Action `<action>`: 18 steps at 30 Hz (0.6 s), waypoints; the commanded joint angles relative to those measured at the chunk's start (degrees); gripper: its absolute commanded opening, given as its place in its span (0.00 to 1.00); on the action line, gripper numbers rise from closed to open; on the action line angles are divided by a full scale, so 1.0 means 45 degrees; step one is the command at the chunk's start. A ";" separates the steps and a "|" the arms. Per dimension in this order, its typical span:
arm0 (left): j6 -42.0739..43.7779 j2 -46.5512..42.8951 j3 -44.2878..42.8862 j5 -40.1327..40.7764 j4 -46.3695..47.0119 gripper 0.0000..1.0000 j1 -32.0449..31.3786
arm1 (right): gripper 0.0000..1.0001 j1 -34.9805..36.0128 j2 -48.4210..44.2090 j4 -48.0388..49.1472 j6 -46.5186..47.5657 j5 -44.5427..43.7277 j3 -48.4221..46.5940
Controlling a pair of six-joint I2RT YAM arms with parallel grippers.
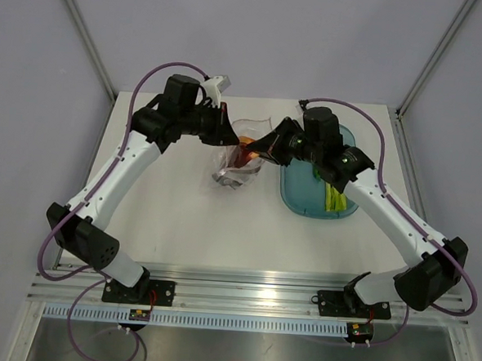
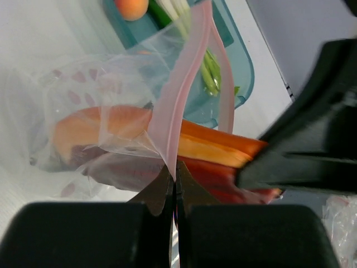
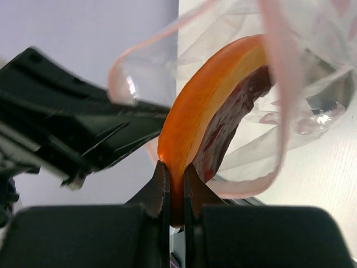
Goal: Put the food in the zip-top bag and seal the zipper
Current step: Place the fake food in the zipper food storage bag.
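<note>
The clear zip-top bag [image 1: 235,165] stands open mid-table. My left gripper [image 2: 174,174] is shut on its pinkish-red zipper [image 2: 177,106] and holds the mouth up. My right gripper [image 3: 175,173] is shut on the orange-and-red curved wedge [image 3: 209,106], whose far end is inside the bag mouth; it also shows in the left wrist view [image 2: 217,149] and the top view [image 1: 245,145]. Light green stalks [image 1: 334,196] lie in the teal tray [image 1: 299,199]. The round orange peach [image 2: 131,6] and a dark green chili [image 2: 160,14] show in the left wrist view. The whitish piece is hidden.
The teal tray sits right of the bag, under my right arm. Both grippers [image 1: 227,135] [image 1: 266,146] meet over the bag mouth, close together. Metal frame posts stand at the table's back corners.
</note>
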State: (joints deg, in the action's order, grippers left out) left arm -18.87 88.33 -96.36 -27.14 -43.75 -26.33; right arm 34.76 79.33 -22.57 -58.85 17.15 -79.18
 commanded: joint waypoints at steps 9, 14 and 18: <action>0.0386 -0.1251 0.0396 -0.1567 0.1401 0.00 -0.0068 | 0.00 -0.0362 0.0690 0.0992 -0.0478 0.0389 0.0251; 0.0269 -0.1427 0.0592 -0.2193 0.1830 0.00 -0.0068 | 0.11 -0.0421 0.1412 0.0915 0.0087 0.0369 0.0155; 0.0151 -0.1310 0.0670 -0.1784 0.1695 0.00 -0.0068 | 0.49 -0.0421 0.1201 0.0699 0.0635 0.0331 0.0037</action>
State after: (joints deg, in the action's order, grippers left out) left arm -17.85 84.68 -93.17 -33.21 -40.38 -26.35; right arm 33.21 85.86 -20.95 -58.92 17.69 -77.65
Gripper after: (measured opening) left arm 0.005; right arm 0.432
